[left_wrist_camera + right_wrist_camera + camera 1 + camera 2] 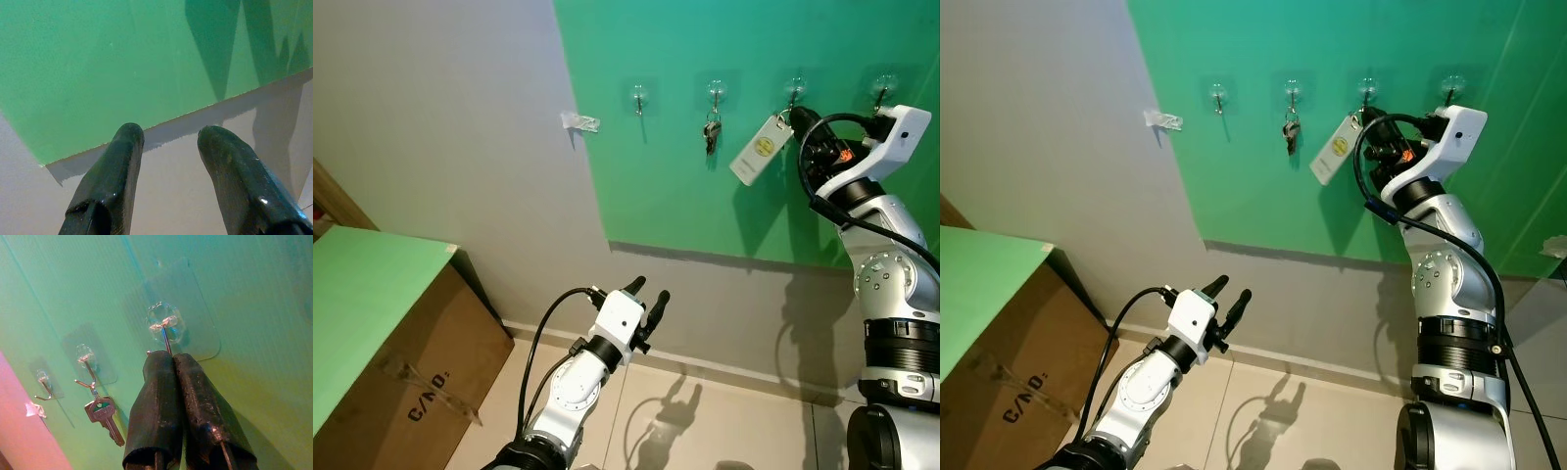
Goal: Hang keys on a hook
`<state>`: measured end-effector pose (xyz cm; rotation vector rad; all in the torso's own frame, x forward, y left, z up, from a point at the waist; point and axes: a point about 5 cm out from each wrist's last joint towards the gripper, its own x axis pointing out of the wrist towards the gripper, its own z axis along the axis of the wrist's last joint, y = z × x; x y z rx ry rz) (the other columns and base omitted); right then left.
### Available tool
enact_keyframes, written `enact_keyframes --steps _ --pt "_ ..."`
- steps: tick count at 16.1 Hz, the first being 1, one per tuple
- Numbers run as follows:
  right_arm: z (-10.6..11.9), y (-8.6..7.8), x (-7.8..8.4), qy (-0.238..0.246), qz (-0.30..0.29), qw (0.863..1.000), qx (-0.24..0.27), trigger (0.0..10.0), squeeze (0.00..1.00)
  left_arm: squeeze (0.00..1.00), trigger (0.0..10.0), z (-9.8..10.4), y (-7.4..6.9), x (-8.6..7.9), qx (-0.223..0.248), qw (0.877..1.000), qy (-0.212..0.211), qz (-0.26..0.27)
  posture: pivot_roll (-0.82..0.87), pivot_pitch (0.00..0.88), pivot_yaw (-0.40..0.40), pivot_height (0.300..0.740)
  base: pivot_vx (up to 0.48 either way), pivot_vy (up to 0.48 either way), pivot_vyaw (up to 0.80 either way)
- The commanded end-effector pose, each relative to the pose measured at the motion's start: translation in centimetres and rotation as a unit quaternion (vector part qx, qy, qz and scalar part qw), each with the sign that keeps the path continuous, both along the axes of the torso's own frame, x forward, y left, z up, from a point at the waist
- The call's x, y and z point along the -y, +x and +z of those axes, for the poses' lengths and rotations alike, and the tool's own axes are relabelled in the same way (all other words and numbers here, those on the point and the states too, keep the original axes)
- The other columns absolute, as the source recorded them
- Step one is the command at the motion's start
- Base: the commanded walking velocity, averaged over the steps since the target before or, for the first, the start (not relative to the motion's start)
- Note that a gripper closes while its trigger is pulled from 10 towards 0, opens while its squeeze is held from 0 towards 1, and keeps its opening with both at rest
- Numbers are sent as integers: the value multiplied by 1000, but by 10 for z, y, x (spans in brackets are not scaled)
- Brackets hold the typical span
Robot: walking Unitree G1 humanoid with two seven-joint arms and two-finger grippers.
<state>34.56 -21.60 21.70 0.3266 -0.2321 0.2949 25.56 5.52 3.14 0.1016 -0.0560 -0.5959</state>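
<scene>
On the wall ahead, a large green panel (754,117) covers the upper right part, with plain grey wall (440,147) to its left and below it. Down at the lower left stands a brown cardboard box (401,382) with a green top, on a pale tiled floor (705,421).

Across the green panel runs a row of four clear stick-on hooks. Second from the left, one hook (715,93) carries a small bunch of keys (711,133) hanging free. Left of it, another hook (639,96) is bare, and the far right hook (883,86) sits just above the right arm's wrist. A small clear clip (578,121) is stuck on the grey wall, left of the panel's edge.

Raised to the third hook (164,325), the right gripper (172,357) has its two black fingers pressed together, tips touching just under the hook's wire. A thin metal piece runs from the hook down between the tips. A white tag (761,148) with a yellow round mark hangs tilted just left of this gripper, under the third hook; whether the fingers pinch its ring I cannot tell.

Low near the floor, the left gripper (646,294) points up at the wall, its fingers (115,171) spread apart and holding nothing.
</scene>
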Motion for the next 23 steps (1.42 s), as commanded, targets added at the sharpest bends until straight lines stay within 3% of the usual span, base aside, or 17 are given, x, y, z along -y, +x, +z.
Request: enact_keyframes --steps 1,2,3,4,7,10,17,19,21,23 --pt "-7 2 -4 -11 2 1000 -23 3294 0 0 10000 2 4 -4 8 1000 3 7 -271 7 119 740 0 0 0" --pt "-9 3 -4 -17 0 1000 -26 10000 0 0 10000 2 4 -4 9 1000 4 6 -271 7 119 740 0 0 0" --pt "-9 3 -4 -16 1 1000 -25 10000 0 0 10000 2 4 -4 9 1000 5 6 -270 7 118 740 0 0 0" --pt "-11 3 -3 -25 -10 999 -29 10000 1000 0 10000 2 4 -4 9 1000 6 5 -270 7 118 740 0 0 0" --pt "-11 3 0 -53 -39 998 -18 10000 1000 0 10000 1 4 -3 9 1000 9 4 -270 8 118 740 0 0 0" --pt "-8 2 4 -128 -81 988 16 10000 1000 0 10000 1 4 -3 10 1000 13 4 -270 9 117 740 0 0 0" --pt "-10 -1 2 -164 -109 979 52 10000 1000 0 10000 0 5 -5 12 1000 24 6 -270 0 115 740 0 0 0" --pt "-15 -5 2 -165 -111 979 51 10000 1000 0 10000 -2 7 -8 6 999 45 11 -271 0 116 740 0 0 0" --pt "-32 -20 4 -177 -111 977 34 10000 1000 0 10000 -2 15 -21 -10 997 58 48 -282 0 122 740 0 0 0" --pt "-69 -41 8 -196 -113 974 -10 10000 1000 0 10000 7 28 -49 -28 990 27 132 -275 0 122 740 0 0 0"
